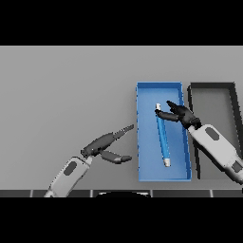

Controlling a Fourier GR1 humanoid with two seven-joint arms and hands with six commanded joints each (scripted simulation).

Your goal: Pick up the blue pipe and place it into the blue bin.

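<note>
Where the right arm comes in from the lower right edge, cut off past its forearm, the right hand (181, 114) sits over the upper part of the blue bin (144, 142). Its dark fingers point left toward the top end of the blue pipe (163, 135) and look loosely spread rather than wrapped around it. The fingertips meet or overlap the pipe's pale upper tip, but whether they truly touch it or hover just above cannot be told, since the dark fingers blur together there and cover that end. The thumb is hard to separate from the fingers.

The pipe lies inside the bin, lengthwise and slightly tilted, its upper end near the hand and its pale lower end pointing toward the bin's near wall. Whether it rests flat on the bin floor or is slightly lifted at the top is not clear.

Just beside the blue bin on the right stands a dark bin (232, 102), with the right forearm crossing over its near part and hiding much of it; its right side runs close to the edge of view.

Off to the left, well apart from the pipe, the left hand (105, 144) hangs over the bare grey table (61, 90). Its fingers stretch straight toward the blue bin's left wall, with the thumb splayed below, holding nothing. Its arm is cut off at the lower edge.
</note>
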